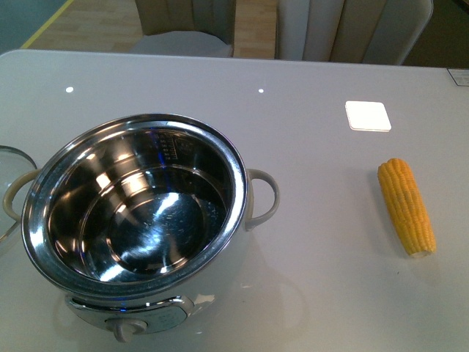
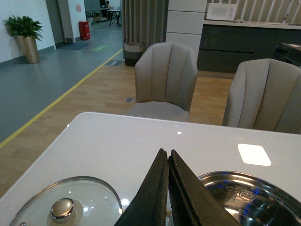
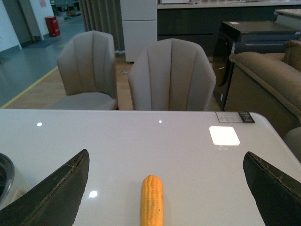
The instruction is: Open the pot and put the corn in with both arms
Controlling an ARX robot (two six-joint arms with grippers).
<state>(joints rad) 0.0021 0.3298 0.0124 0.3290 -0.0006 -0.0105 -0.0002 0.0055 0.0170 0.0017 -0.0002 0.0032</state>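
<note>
Table [image 1: 315, 286] glossy white, chairs [image 1: 352, 29] behind — pot [image 1: 80, 198] open, corn [image 1: 407, 207] apart

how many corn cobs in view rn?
1. The corn lies on the table, right of the open pot and apart from it. None shows inside the pot.

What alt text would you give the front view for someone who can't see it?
An open, empty steel-lined pot sits at the left of a white table, with a yellow corn cob lying apart to its right. The edge of a glass lid shows at the far left; chairs stand beyond the table.
</note>
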